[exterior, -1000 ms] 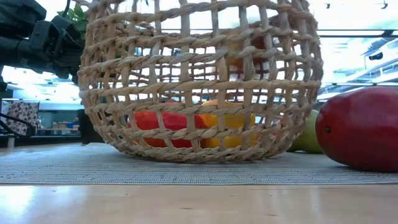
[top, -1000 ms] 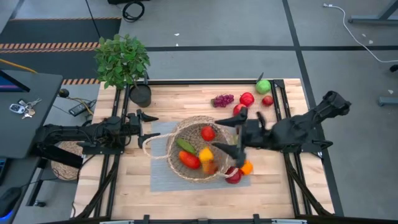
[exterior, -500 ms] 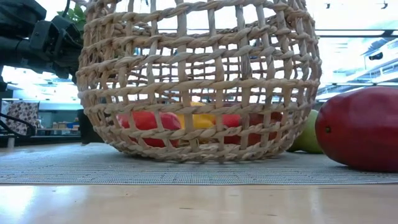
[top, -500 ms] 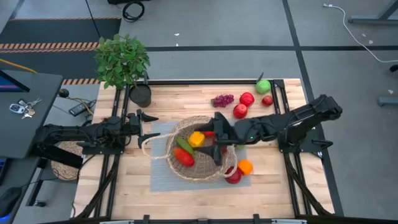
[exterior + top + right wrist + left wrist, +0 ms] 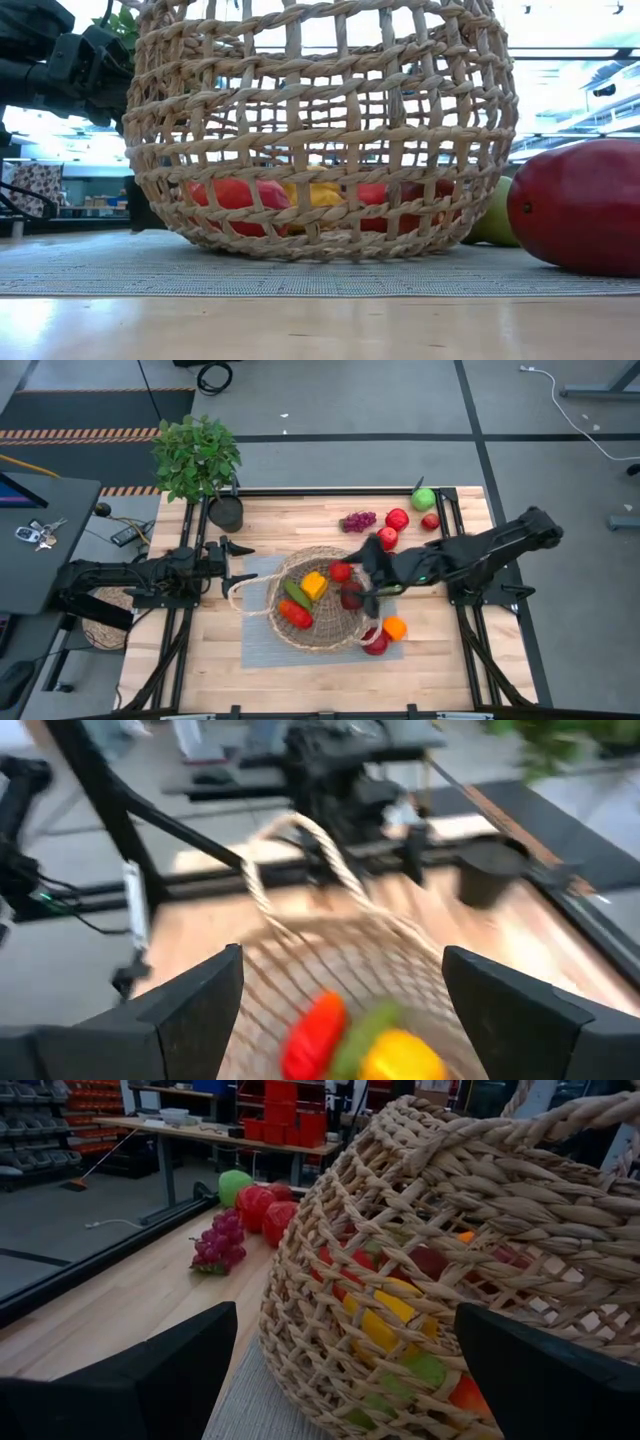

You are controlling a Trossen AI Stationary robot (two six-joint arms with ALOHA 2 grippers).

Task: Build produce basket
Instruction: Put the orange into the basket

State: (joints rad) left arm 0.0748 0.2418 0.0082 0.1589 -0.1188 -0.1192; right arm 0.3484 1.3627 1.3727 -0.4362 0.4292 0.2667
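The tan wicker basket [image 5: 312, 552] stands on a grey mat in the middle of the table, its looped handle [image 5: 240, 596] toward the left. Inside lie a yellow piece [image 5: 314, 584], a green cucumber [image 5: 297, 595], a red pepper [image 5: 295, 614], a red fruit [image 5: 341, 571] and a dark red one [image 5: 352, 597]. My right gripper [image 5: 365, 578] hovers open above the basket's right rim, holding nothing [image 5: 340, 970]. My left gripper [image 5: 243, 565] waits open at the basket's left side [image 5: 340, 1330]. In the low view the basket [image 5: 320, 130] shows red and yellow pieces through its weave.
On the mat by the basket's near right side lie a dark red mango [image 5: 376, 643] and an orange [image 5: 394, 628]. Purple grapes [image 5: 358, 521], three red fruits [image 5: 397, 519] and a green one [image 5: 423, 498] sit near the far right edge. A potted plant [image 5: 198, 455] stands at the far left corner.
My right gripper reached left over the basket, then drew back toward the table's right, staying open. The pieces inside shifted: the yellow one now lies nearer the far left side. A dark red piece shows by the right rim.
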